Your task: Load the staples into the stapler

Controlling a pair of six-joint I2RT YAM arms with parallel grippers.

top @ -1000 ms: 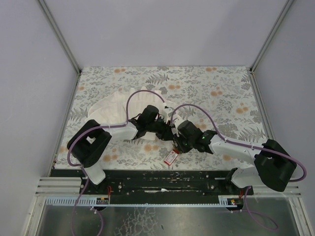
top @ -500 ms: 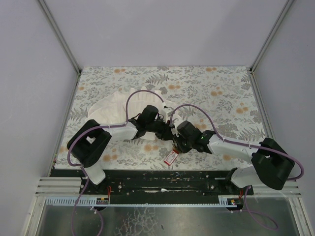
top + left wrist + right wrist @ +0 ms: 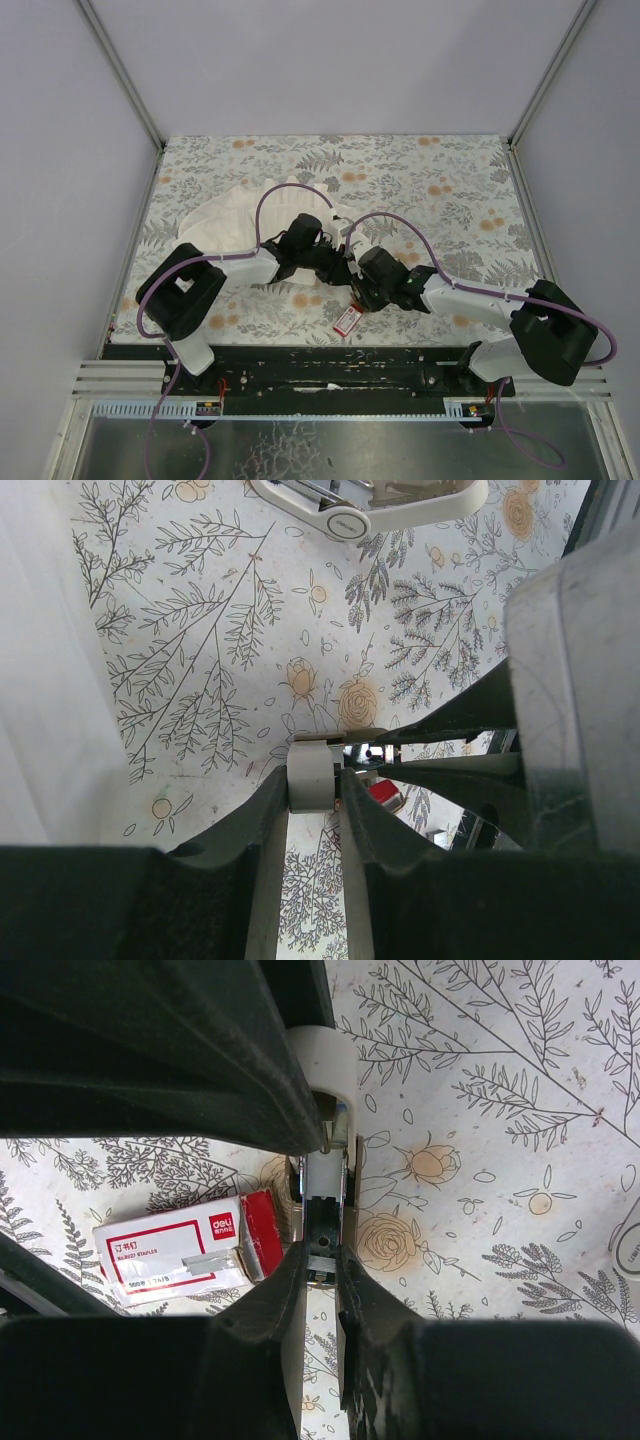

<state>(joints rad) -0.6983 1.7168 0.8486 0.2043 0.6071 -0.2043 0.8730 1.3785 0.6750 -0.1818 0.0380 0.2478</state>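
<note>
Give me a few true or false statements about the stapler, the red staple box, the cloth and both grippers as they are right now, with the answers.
1. The left gripper and the right gripper are both shut on the stapler. True.
2. The right gripper holds the red box. False: the box lies on the table beside the stapler, and neither gripper touches it.
3. The white cloth lies on the left part of the table, beyond the left arm. True.
4. The red box lies with its label facing down. False: its white label faces up in the right wrist view.
</note>
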